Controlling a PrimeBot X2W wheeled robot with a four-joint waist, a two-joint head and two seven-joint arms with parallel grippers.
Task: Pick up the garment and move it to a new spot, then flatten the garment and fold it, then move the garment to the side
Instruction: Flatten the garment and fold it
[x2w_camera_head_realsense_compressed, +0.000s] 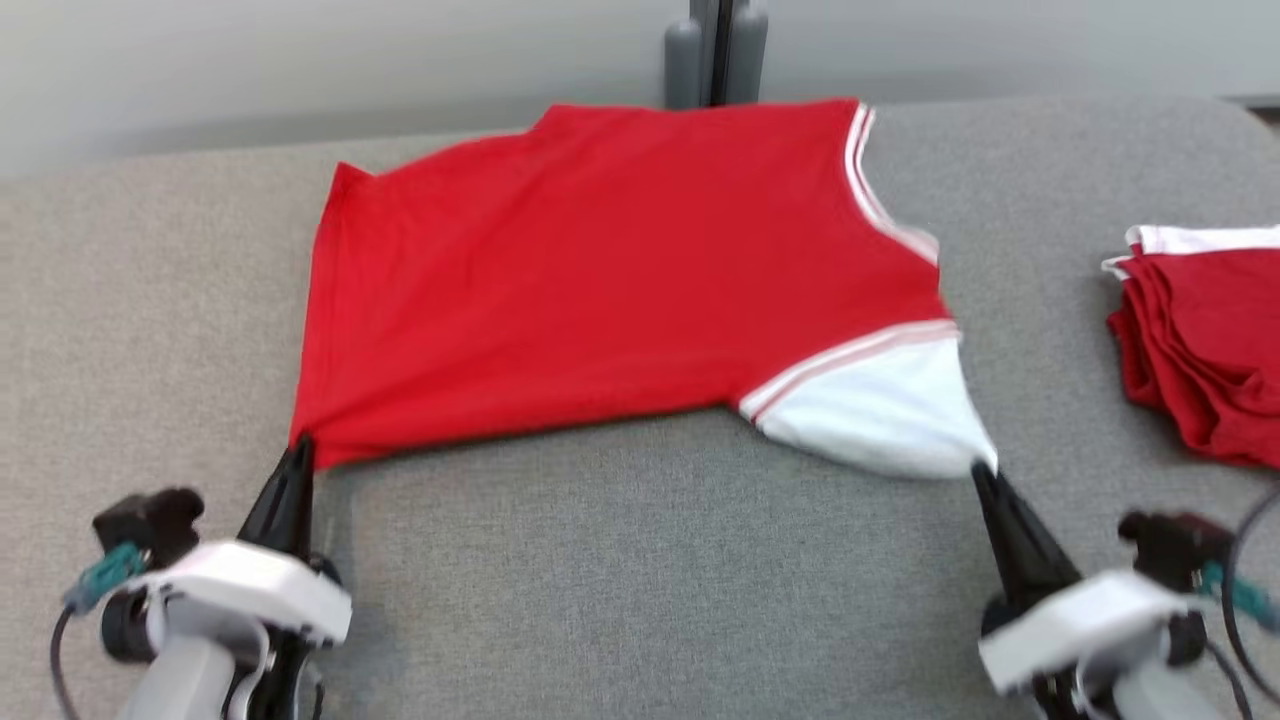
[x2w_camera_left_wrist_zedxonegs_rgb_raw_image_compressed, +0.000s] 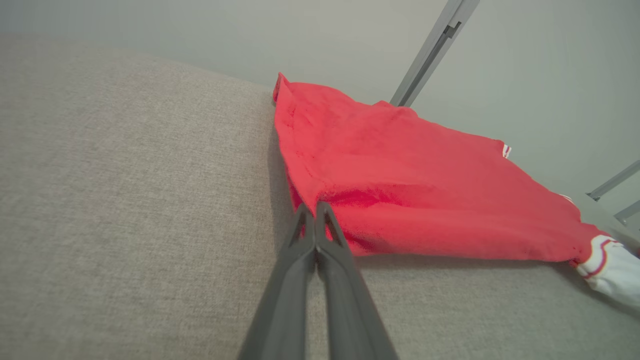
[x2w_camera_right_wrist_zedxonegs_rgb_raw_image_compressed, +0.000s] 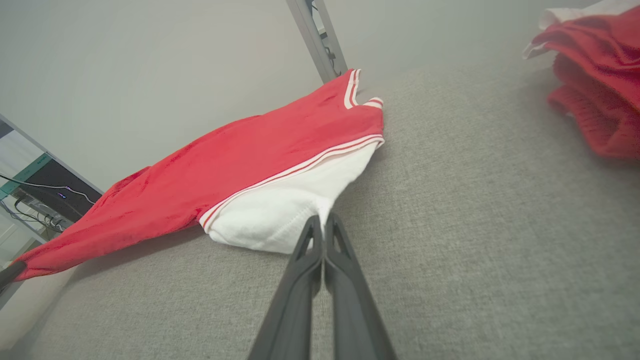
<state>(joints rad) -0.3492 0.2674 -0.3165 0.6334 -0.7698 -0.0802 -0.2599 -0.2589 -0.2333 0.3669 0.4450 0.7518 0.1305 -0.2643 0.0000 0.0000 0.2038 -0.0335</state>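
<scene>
Nearest the robot, the left gripper (x2w_camera_head_realsense_compressed: 300, 452) has its two dark fingers pressed tight together, pinching the near left corner of the red shirt (x2w_camera_head_realsense_compressed: 620, 280). In the left wrist view the fingertips meet with red cloth bunched between them. The right gripper (x2w_camera_head_realsense_compressed: 983, 475) is likewise clamped closed, its tips nipping the point of the shirt's white sleeve (x2w_camera_head_realsense_compressed: 880, 405). The right wrist view shows white cloth caught where the fingers meet. Between the two grips the shirt's near edge is drawn out across the grey cushion (x2w_camera_head_realsense_compressed: 640, 560) and raised slightly, with shadow beneath it. Further back the shirt is spread in the air, hiding the cushion's far edge near a grey post (x2w_camera_head_realsense_compressed: 716, 50). A pile of red clothes (x2w_camera_head_realsense_compressed: 1205, 340) sits well apart on the right.
</scene>
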